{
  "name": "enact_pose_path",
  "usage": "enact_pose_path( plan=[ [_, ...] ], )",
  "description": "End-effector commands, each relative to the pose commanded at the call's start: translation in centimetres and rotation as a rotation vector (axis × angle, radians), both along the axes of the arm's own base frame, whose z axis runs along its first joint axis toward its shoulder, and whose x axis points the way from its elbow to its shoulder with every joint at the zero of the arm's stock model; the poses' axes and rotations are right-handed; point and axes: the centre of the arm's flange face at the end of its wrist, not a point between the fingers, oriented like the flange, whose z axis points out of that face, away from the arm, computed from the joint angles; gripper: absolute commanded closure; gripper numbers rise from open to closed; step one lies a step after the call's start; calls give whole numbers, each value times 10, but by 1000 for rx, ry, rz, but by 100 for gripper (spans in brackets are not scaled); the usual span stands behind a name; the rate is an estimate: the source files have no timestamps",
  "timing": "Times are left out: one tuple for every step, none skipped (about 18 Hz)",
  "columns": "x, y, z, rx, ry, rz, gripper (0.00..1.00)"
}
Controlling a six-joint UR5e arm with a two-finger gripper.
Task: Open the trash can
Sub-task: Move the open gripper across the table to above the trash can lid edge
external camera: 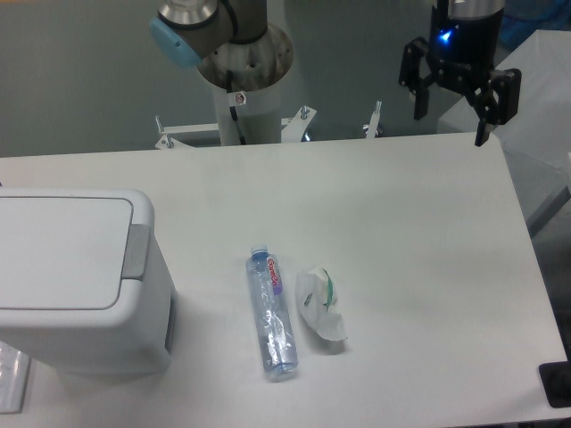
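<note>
The trash can (pixel 76 281) is a big white boxy bin at the left of the table, its flat lid (pixel 58 251) lying shut. A grey push tab (pixel 136 251) sits on the lid's right edge. My gripper (pixel 453 125) hangs high over the table's far right corner, well away from the bin. Its two black fingers are spread apart with nothing between them.
A clear plastic bottle (pixel 271 314) lies on its side near the table's middle front. A crumpled white wrapper (pixel 320 303) lies just right of it. The arm's base column (pixel 237 89) stands behind the table's far edge. The table's right edge (pixel 526 241) runs diagonally.
</note>
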Motion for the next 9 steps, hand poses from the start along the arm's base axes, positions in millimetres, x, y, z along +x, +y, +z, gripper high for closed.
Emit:
enact_pose_path(
  plan=[
    [0, 1, -1, -1, 0, 0, 0],
    [0, 1, -1, -1, 0, 0, 0],
    [0, 1, -1, 1, -1, 3, 0],
    [3, 3, 0, 7, -6, 18, 0],
    [6, 6, 2, 16, -11, 39, 0],
    [12, 14, 2, 28, -24, 74, 0],
    [23, 32, -1, 57, -62, 173, 0],
    [33, 47, -4, 84, -101, 270, 0],
    [41, 65, -8, 111, -136, 364, 0]
  ],
)
